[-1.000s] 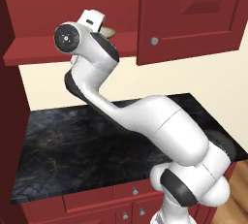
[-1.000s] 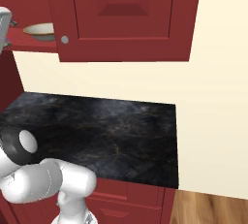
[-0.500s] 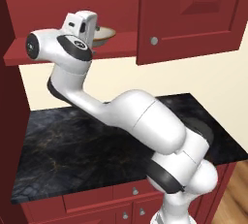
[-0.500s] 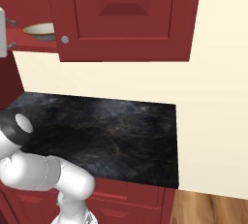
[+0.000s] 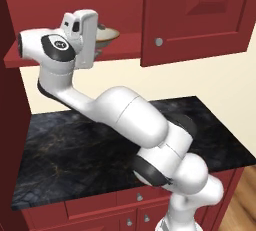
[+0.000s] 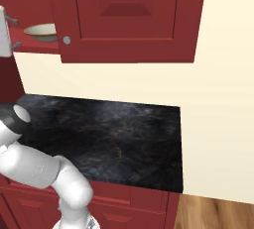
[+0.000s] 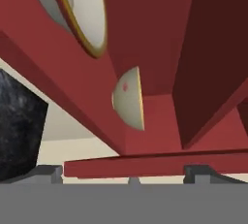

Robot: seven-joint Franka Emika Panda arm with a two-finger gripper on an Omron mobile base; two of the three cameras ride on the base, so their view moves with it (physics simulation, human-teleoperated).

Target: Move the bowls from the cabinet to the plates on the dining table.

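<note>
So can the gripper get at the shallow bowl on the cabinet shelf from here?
Probably yes: the gripper is open at shelf height, the shallow bowl sits near the open shelf's front edge, and nothing stands between them.

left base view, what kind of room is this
Most likely a kitchen: a dark red wall cabinet hangs above a black marble counter, and a gold-rimmed bowl sits on the open shelf.

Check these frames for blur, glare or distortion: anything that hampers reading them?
Left base view: sharp, flat lighting, the arm hides part of the shallow bowl. Right base view: crisp, no glare on the black counter. Hand view: rolled sideways, so the deeper bowl and red shelf look tilted; nothing blurred.
</note>
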